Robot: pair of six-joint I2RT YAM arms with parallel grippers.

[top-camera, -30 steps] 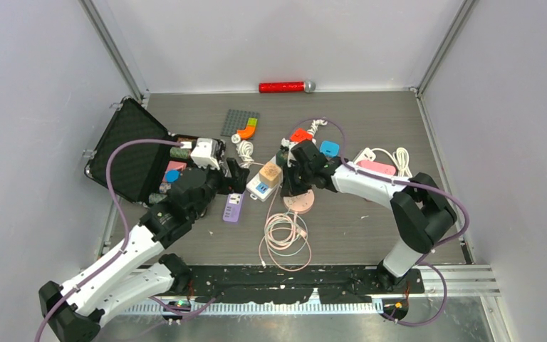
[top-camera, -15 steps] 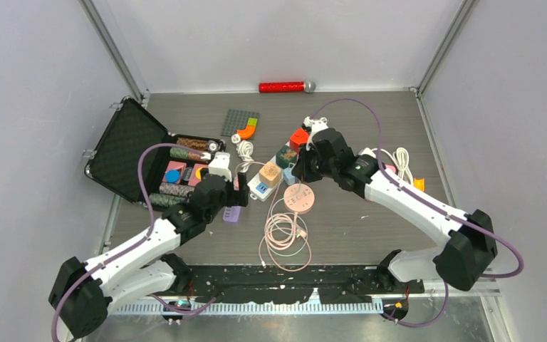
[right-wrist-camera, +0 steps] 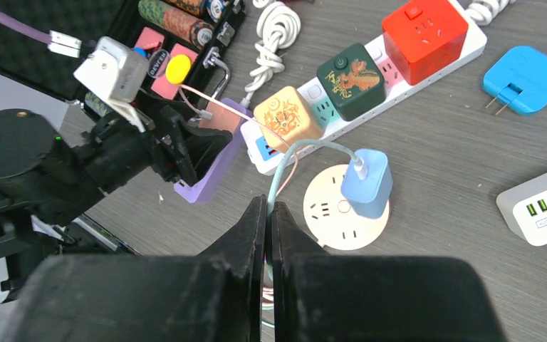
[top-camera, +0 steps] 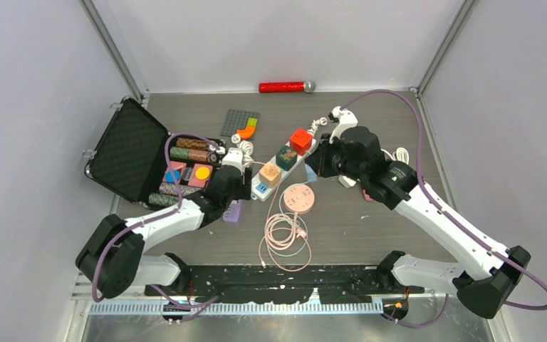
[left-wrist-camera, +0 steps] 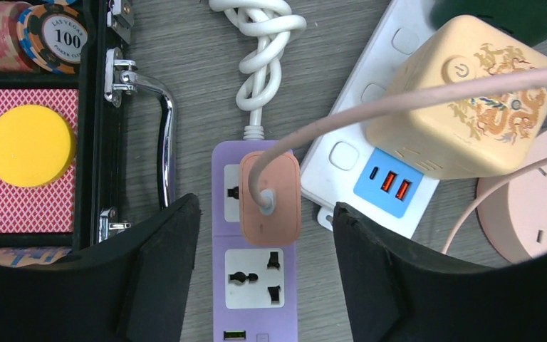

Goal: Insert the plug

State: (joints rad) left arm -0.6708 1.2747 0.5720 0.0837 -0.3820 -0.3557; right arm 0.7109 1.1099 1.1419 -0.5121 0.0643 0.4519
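Plug [left-wrist-camera: 271, 196], salmon pink, seated in top socket of purple power strip [left-wrist-camera: 256, 281], its cable arcing up and right. Left gripper [left-wrist-camera: 265, 214] straddles it with jaws spread, a gap on each side, no contact. The strip's left edge runs just beside the handle of the black case [left-wrist-camera: 96, 128], narrow gap. Its upper right edge is just beside the white power strip [left-wrist-camera: 345, 153]. Right gripper [right-wrist-camera: 269, 206] hangs near round pink socket [right-wrist-camera: 324, 214], fingers pressed together. A pale blue cable reaches their tips; pinched or not, cannot tell.
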